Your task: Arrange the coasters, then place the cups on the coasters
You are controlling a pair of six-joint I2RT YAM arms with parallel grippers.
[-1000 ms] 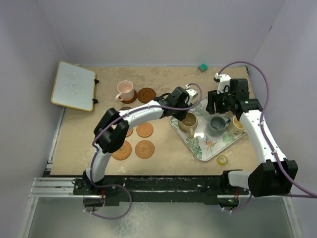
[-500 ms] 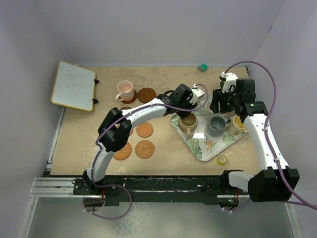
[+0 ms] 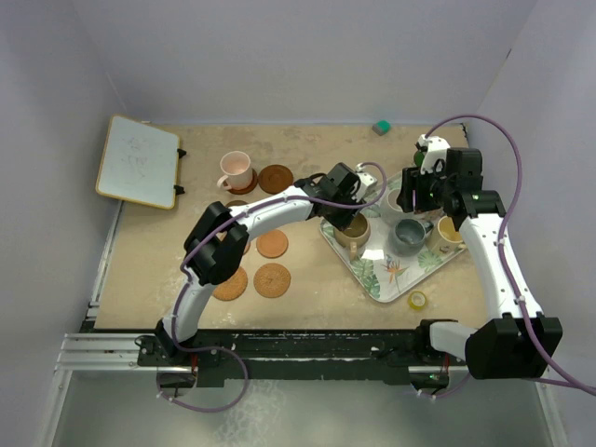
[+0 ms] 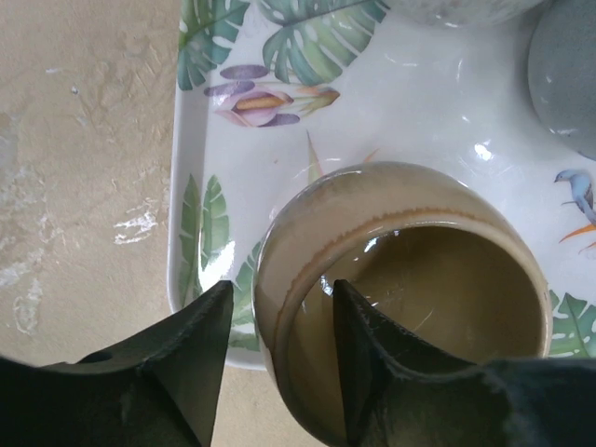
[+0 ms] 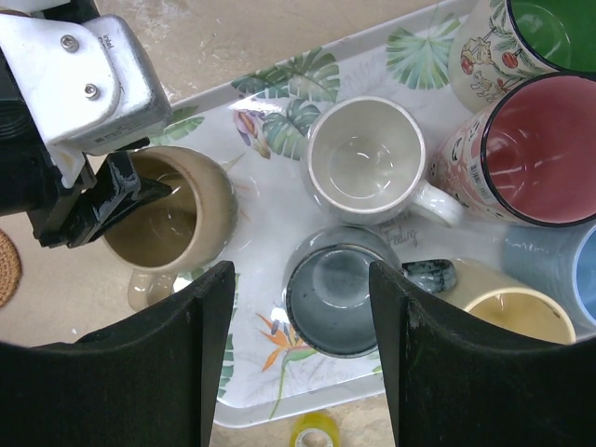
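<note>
Down comes the left gripper over the tan mug. The glossy mug stands upright by the tray's left edge, its wall between the jaws, one finger inside, one outside, not pinching. Right gripper hangs spread and empty above the grey mug.

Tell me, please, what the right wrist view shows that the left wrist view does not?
Only the right wrist view: the green mug, red mug, light blue mug and yellow mug on the tray, plus the yellow tape roll just off its edge. Only the left wrist view: nothing new in kind, just a close look at the left claw straddling the tan mug, one finger inside its wall and one outside. Both: the left claw, the tan mug, the slate mug, the pale mug and the leaf-patterned tray.
</note>
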